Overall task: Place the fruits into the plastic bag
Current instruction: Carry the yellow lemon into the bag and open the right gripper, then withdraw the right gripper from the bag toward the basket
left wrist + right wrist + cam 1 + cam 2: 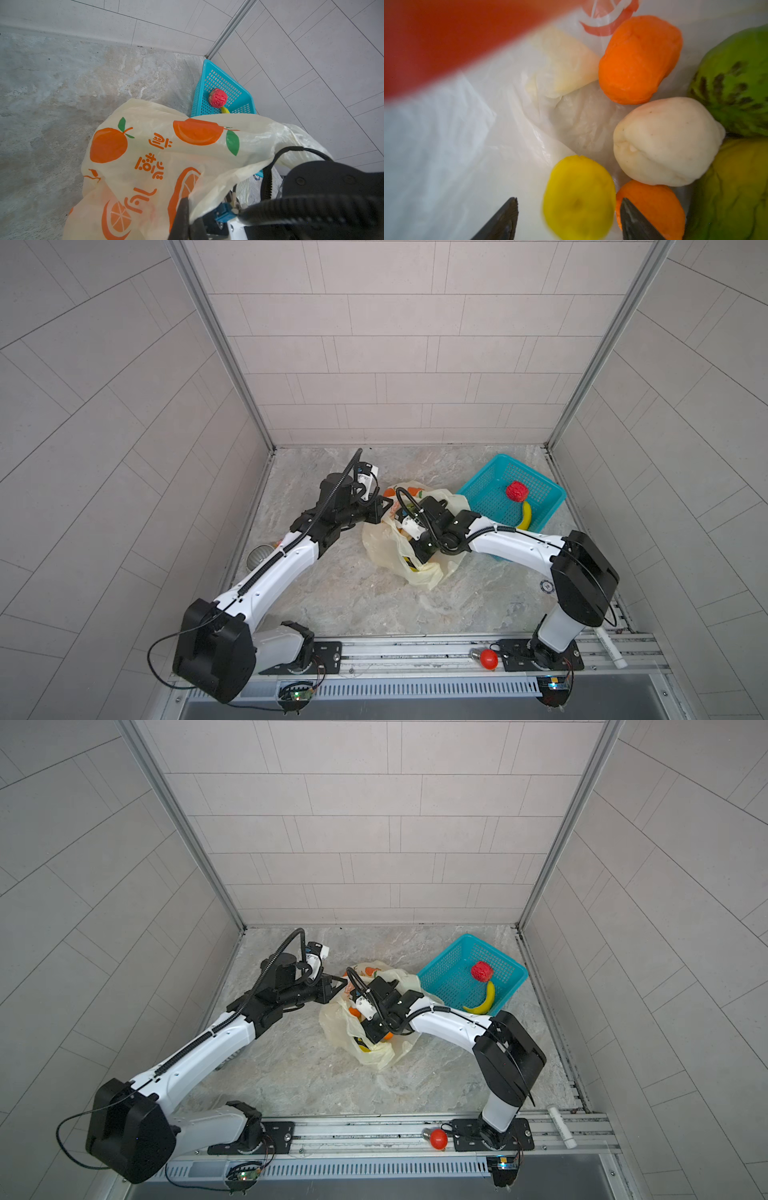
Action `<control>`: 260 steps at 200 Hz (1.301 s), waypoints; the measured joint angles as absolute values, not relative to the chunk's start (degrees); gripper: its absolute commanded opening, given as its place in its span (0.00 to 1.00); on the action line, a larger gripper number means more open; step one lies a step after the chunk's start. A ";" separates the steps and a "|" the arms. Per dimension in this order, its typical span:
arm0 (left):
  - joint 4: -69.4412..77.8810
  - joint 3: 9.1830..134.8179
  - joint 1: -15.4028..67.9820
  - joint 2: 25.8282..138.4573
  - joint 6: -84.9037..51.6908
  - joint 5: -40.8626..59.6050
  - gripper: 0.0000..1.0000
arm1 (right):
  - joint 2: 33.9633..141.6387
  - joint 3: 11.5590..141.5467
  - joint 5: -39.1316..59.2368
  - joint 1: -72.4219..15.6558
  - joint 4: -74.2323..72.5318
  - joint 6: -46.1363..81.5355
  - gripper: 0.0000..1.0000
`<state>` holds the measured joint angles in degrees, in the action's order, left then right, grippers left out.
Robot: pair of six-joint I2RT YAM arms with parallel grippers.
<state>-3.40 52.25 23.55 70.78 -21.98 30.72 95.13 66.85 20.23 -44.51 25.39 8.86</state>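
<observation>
**Most fruit in the plastic bag [384, 545], two in the teal basket [484, 489]**

My left end effector [382, 509] is clamped on the bag's rim, mid-surface. My right end effector [568, 200] is inside the bag, jaws apart, with a blurred yellow lemon [579, 182] between them. The right wrist view best shows the contents: orange fruits [639, 60], a whitish one [666, 141] and green ones [735, 83]. The basket sits in the far right corner and holds the bumpy red ball [517, 491] and the banana [525, 517].

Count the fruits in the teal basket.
2. The bumpy red ball lies near the middle of the teal basket; the yellow banana by its near wall. The right arm covers one corner, so more may hide.
</observation>
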 measured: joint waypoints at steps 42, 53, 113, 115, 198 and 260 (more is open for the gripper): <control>-3.38 52.25 23.66 70.78 -21.98 30.57 0.00 | 85.32 66.83 18.90 -44.31 25.91 8.43 0.85; -3.38 52.25 23.66 70.76 -21.98 30.59 0.00 | 82.21 66.81 17.74 -44.21 25.82 8.16 0.84; -2.20 52.25 24.95 70.22 -22.00 33.36 0.00 | 68.51 66.61 11.86 -42.39 24.25 5.39 0.84; -2.09 52.25 24.97 70.17 -22.00 33.45 0.00 | 68.42 66.85 11.53 -42.26 24.40 5.17 0.84; -2.22 52.25 24.38 69.95 -21.96 31.57 0.00 | 73.21 73.25 -6.72 -41.67 32.01 -0.80 0.85; -3.33 52.25 24.27 69.95 -21.67 30.92 0.00 | 76.90 71.05 -15.53 -38.65 33.39 2.76 0.86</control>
<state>-3.33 52.25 24.27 69.95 -21.67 30.92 76.90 71.05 -15.53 -38.65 33.39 2.76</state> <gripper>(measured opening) 0.056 0.862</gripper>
